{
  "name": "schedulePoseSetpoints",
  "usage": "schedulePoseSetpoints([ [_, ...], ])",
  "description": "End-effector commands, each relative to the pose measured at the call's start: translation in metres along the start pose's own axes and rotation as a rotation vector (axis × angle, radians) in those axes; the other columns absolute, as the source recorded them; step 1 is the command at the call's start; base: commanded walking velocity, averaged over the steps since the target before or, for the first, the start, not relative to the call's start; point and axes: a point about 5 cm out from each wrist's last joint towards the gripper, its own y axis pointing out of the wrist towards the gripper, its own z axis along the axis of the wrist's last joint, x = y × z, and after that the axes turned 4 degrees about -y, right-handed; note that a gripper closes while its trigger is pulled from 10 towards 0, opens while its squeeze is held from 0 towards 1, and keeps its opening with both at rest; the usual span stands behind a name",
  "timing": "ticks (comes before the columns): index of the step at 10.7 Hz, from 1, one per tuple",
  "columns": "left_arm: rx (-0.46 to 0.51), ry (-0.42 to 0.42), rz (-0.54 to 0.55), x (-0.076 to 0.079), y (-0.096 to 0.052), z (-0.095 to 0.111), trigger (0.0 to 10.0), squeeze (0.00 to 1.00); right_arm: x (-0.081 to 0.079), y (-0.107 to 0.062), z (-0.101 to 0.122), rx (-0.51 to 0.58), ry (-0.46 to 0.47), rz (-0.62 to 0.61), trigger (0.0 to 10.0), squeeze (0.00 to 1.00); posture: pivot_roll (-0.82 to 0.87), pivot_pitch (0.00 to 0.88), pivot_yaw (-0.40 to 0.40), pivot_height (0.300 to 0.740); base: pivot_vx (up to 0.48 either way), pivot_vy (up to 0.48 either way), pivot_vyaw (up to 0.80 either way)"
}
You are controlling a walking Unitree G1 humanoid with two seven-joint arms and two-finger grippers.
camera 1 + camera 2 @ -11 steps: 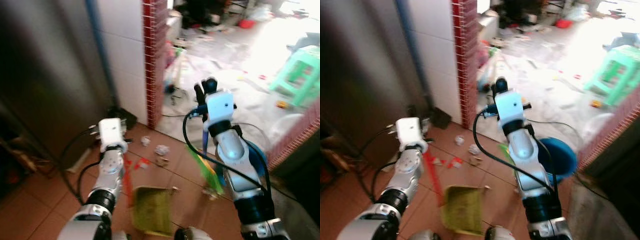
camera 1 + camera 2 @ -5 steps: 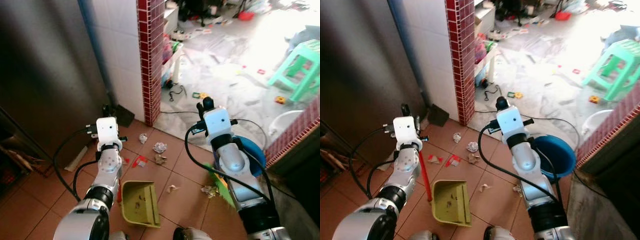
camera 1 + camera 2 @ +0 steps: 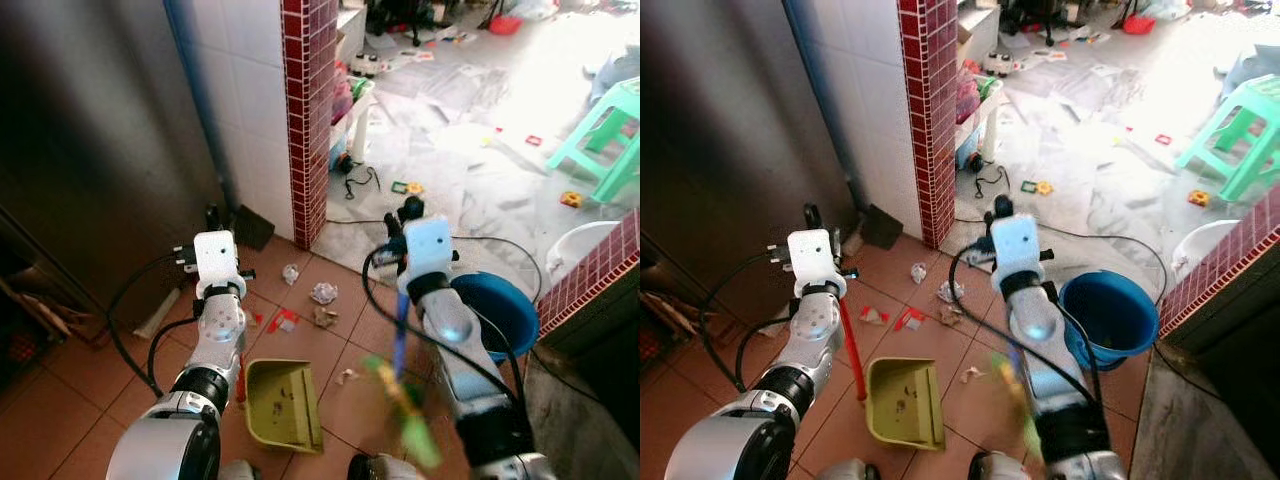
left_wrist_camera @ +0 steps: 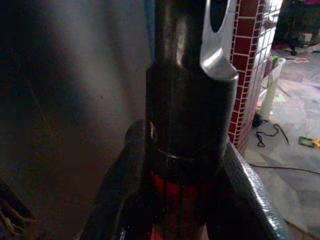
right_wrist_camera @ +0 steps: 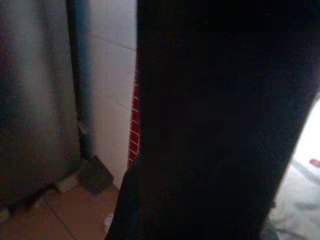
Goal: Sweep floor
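Far left: dark steel panel, then white tiled wall and a red brick-tile pillar.

Left claw pressed around the dustpan handle, a red shaft with a dark cap, fingers hugging it on both sides. Handle near upright, running down from the claw to the yellow-green dustpan, which sits on the terracotta tile floor just right of the left arm, mouth facing right, some dirt already inside.

Beyond the pan, well short of it: scattered litter — a red scrap, crumpled paper, a small white wad, a pale scrap nearest the pan's right edge.

Right claw raised over the floor between litter and bucket, gripping a broom; cannot tell how tightly, wrist picture dark. Blue shaft slanting down and back toward the robot, green bristles motion-blurred, lying to the right of the pan and nearer the robot than the litter.

Likely needed: bristles carried out past the scraps, then drawn leftward and back into the pan mouth. Right arm nearer the litter.

Far right: blue bucket, green stool.
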Motion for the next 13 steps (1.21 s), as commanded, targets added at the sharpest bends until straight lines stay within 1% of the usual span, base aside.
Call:
schedulePoseSetpoints([
  [1, 0.037, 0.011, -0.005, 0.002, 0.005, 0.008, 10.0, 0.0, 0.002, 0.006, 0.007, 0.009, 0.043, -0.022, 10.0, 0.0, -0.12, 0.0, 0.016, 0.74, 0.0, 0.0, 0.0],
  [3, 0.033, 0.012, -0.008, 0.003, 0.005, 0.008, 10.0, 0.0, -0.002, 0.016, 0.016, -0.021, 0.202, -0.067, 10.0, 0.0, -0.12, 0.0, 0.014, 0.74, 0.0, 0.0, 0.0],
  [4, 0.03, 0.014, -0.018, 0.005, 0.005, 0.008, 10.0, 0.0, -0.005, 0.024, 0.024, -0.01, 0.262, -0.071, 10.0, 0.0, -0.13, 0.0, 0.011, 0.74, 0.0, 0.0, 0.0],
  [5, 0.023, 0.013, -0.018, 0.006, 0.004, 0.007, 10.0, 0.0, -0.006, 0.028, 0.026, -0.022, 0.308, -0.079, 10.0, 0.0, -0.12, 0.0, 0.009, 0.74, 0.0, 0.0, 0.0],
  [6, 0.021, 0.014, -0.017, 0.007, 0.004, 0.007, 10.0, 0.0, -0.006, 0.03, 0.03, -0.015, 0.331, -0.075, 10.0, 0.0, -0.12, 0.0, 0.005, 0.74, 0.0, 0.0, 0.0],
  [8, 0.019, 0.013, -0.02, 0.008, 0.004, 0.007, 10.0, 0.0, -0.007, 0.035, 0.056, 0.048, 0.422, -0.019, 10.0, 0.0, -0.12, 0.0, 0.001, 0.74, 0.0, 0.0, 0.0],
  [9, 0.017, 0.013, -0.024, 0.009, 0.005, 0.007, 10.0, 0.0, -0.005, 0.038, 0.081, 0.123, 0.446, 0.036, 10.0, 0.0, -0.13, 0.0, 0.004, 0.74, 0.0, 0.0, 0.0],
  [10, 0.016, 0.013, -0.026, 0.009, 0.005, 0.007, 10.0, 0.0, 0.001, 0.04, 0.092, 0.157, 0.44, 0.05, 10.0, 0.0, -0.14, 0.0, 0.004, 0.74, 0.0, 0.0, 0.0],
  [11, 0.015, 0.014, -0.027, 0.01, 0.005, 0.007, 10.0, 0.0, 0.005, 0.042, 0.096, 0.167, 0.441, 0.054, 10.0, 0.0, -0.14, 0.0, 0.005, 0.74, 0.0, 0.0, 0.0],
  [12, 0.013, 0.015, -0.028, 0.01, 0.005, 0.007, 10.0, 0.0, 0.017, 0.046, 0.109, 0.24, 0.358, 0.05, 10.0, 0.0, -0.14, 0.0, 0.003, 0.74, 0.0, 0.0, 0.0],
  [13, 0.013, 0.016, -0.029, 0.01, 0.006, 0.007, 10.0, 0.0, 0.024, 0.046, 0.116, 0.287, 0.272, 0.049, 10.0, 0.0, -0.14, 0.0, 0.003, 0.74, 0.0, 0.0, 0.0],
])
